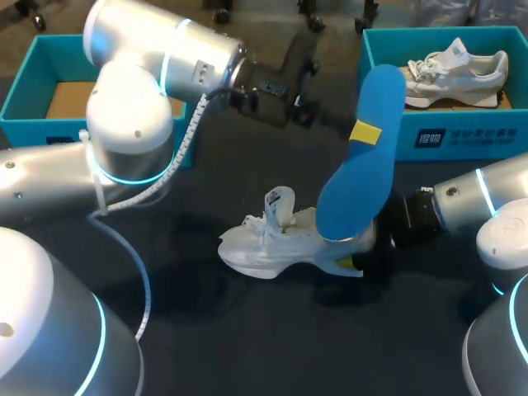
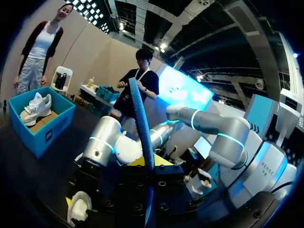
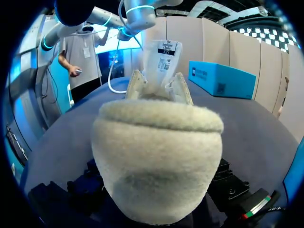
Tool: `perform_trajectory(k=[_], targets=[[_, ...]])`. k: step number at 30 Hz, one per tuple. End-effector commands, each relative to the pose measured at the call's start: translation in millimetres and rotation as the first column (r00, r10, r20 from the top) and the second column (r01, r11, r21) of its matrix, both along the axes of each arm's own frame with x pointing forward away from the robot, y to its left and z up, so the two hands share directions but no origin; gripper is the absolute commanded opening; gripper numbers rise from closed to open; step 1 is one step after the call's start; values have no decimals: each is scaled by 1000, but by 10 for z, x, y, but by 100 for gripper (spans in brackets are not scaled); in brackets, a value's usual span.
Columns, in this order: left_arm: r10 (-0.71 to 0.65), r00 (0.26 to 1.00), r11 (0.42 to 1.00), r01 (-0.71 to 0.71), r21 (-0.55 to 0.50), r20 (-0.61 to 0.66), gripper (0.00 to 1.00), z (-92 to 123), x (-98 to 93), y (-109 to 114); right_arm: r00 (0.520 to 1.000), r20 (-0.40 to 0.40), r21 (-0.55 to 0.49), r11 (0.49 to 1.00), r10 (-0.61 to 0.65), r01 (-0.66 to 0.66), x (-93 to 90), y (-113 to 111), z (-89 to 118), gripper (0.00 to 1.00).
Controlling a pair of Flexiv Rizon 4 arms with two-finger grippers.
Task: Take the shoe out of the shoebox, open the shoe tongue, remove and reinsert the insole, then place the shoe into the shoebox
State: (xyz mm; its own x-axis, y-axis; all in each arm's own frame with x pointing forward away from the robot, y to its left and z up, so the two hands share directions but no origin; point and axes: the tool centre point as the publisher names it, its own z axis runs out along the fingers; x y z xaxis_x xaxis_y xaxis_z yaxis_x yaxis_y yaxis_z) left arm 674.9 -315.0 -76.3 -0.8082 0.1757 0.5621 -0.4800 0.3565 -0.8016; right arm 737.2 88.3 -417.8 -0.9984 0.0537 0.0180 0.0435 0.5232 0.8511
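A white shoe (image 1: 276,243) lies on the dark table, toe to the left, its tongue (image 1: 280,206) pulled up. My right gripper (image 1: 363,252) is shut on its heel, which fills the right wrist view (image 3: 156,161); the labelled tongue (image 3: 164,54) stands beyond it. A long blue insole (image 1: 363,157) hangs upright above the heel, its lower end at the shoe's opening. My left gripper (image 1: 365,132) is shut on the insole's middle. In the left wrist view the insole (image 2: 140,123) shows edge-on between the yellow tips of the left gripper (image 2: 148,164).
A teal shoebox (image 1: 462,140) at the back right holds another white shoe (image 1: 458,74). A second teal box (image 1: 29,82) stands at the back left, with only brown card showing in it. My left arm (image 1: 165,74) stretches across the table's back.
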Motion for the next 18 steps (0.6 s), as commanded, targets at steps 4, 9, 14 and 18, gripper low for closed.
perform_trajectory(k=[4, 9, 14, 18], targets=[[-14, 1000, 1000, 14, 15, 1, 0, 23, 40, -38, 1000, 2, -2, 1000, -2, 2, -16, 44, -50, 0], [-14, 1000, 1000, 14, 15, 1, 0, 23, 40, -38, 1000, 2, -2, 1000, -2, 2, -16, 44, -50, 0], [-14, 1000, 1000, 14, -15, -20, 0, 58, 48, -45, 1000, 2, -2, 1000, -2, 2, -16, 44, -50, 0], [-22, 995, 997, 13, -82, -100, 0, 201, 98, -69, 1000, 2, -2, 1000, -2, 2, -16, 44, -50, 0]])
